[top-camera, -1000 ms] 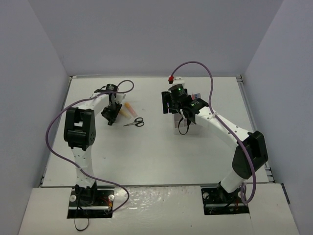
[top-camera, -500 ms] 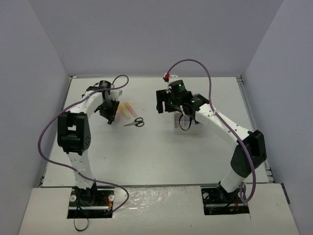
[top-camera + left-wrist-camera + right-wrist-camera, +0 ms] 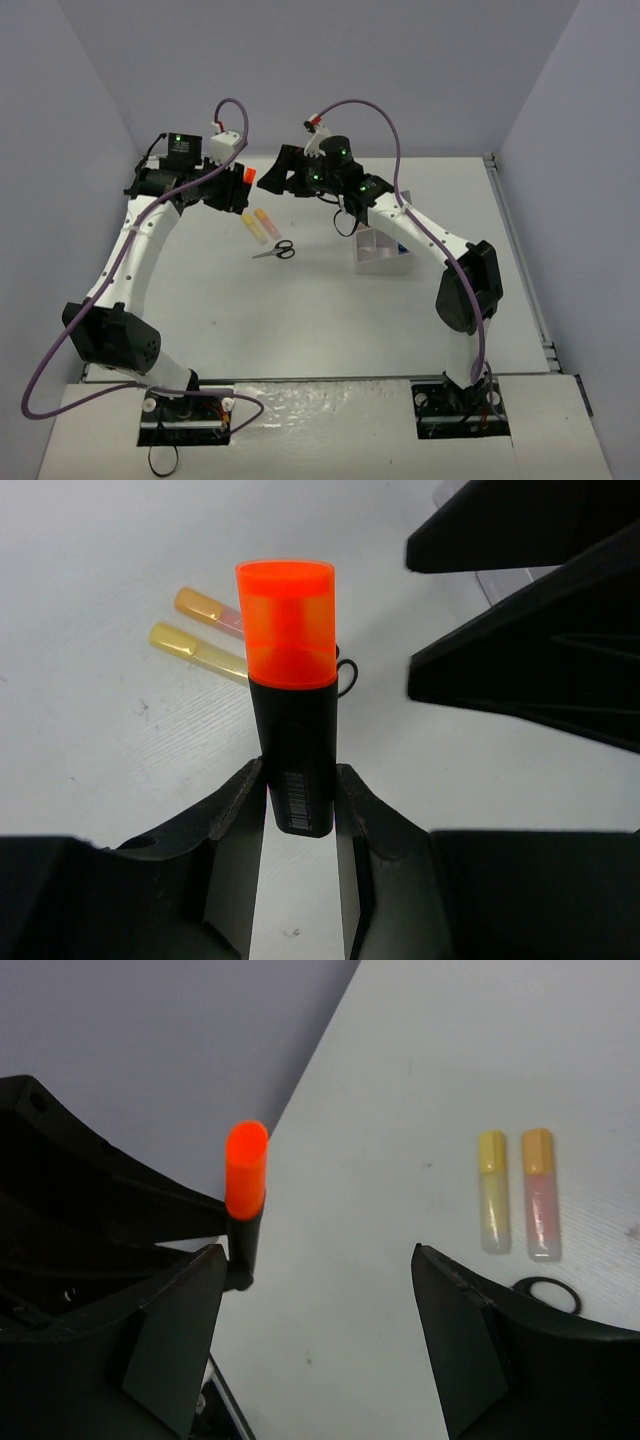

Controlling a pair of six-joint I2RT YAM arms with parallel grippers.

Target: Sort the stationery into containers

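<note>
My left gripper (image 3: 238, 186) is shut on an orange highlighter (image 3: 246, 175) with a black body, held high above the table; in the left wrist view the highlighter (image 3: 290, 680) stands up between my fingers (image 3: 236, 810). My right gripper (image 3: 272, 182) is open and empty, facing the highlighter (image 3: 245, 1175) from close by, apart from it. A yellow highlighter (image 3: 250, 228) and a pink highlighter (image 3: 265, 222) lie side by side on the table. Black-handled scissors (image 3: 275, 250) lie beside them. The white organiser tray (image 3: 380, 262) stands to the right.
Grey walls close in the table on three sides. Both arms reach over the back left of the table, their purple cables looping above. In the left wrist view the right gripper's black fingers (image 3: 530, 610) fill the upper right.
My left arm has risen from the table with the orange highlighter and swung back. My right gripper has left the tray and moved left and up, close to the left gripper.
</note>
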